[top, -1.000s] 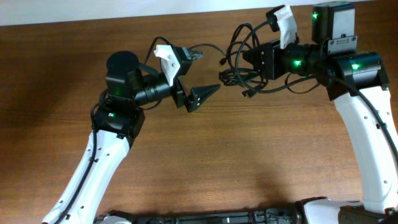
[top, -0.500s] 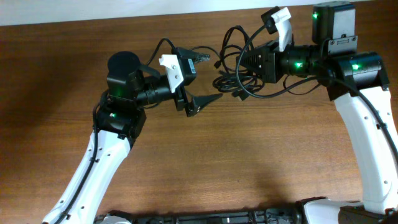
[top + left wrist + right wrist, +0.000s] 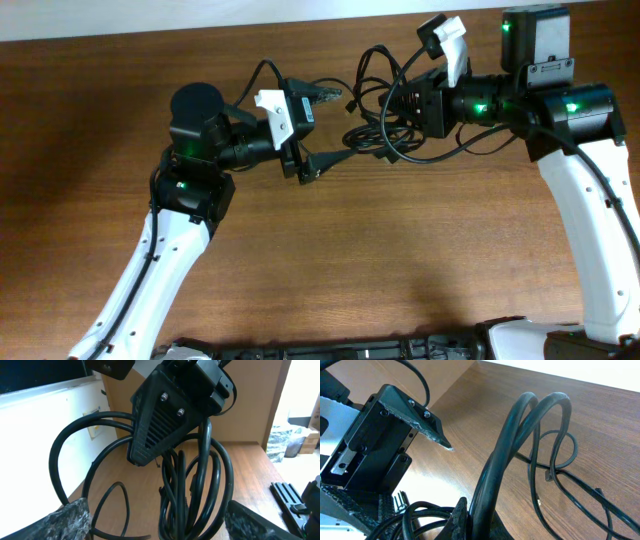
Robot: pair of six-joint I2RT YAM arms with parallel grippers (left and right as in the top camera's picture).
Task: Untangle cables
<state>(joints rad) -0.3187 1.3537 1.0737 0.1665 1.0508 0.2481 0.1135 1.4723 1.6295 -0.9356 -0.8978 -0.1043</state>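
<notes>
Since a second ago the left gripper (image 3: 340, 124) has advanced, jaws spread around cables (image 3: 515, 427) the right gripper (image 3: 392, 108) pinches.

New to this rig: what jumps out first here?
A looped bunch of black cables sits pinched in the shut right gripper, upper right of centre over the table. The left gripper faces it from the left, open, its jaws either side of the bunch.

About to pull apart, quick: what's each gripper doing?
Left gripper: open, fingers either side of the cables.
Right gripper: shut on the cables.
</notes>
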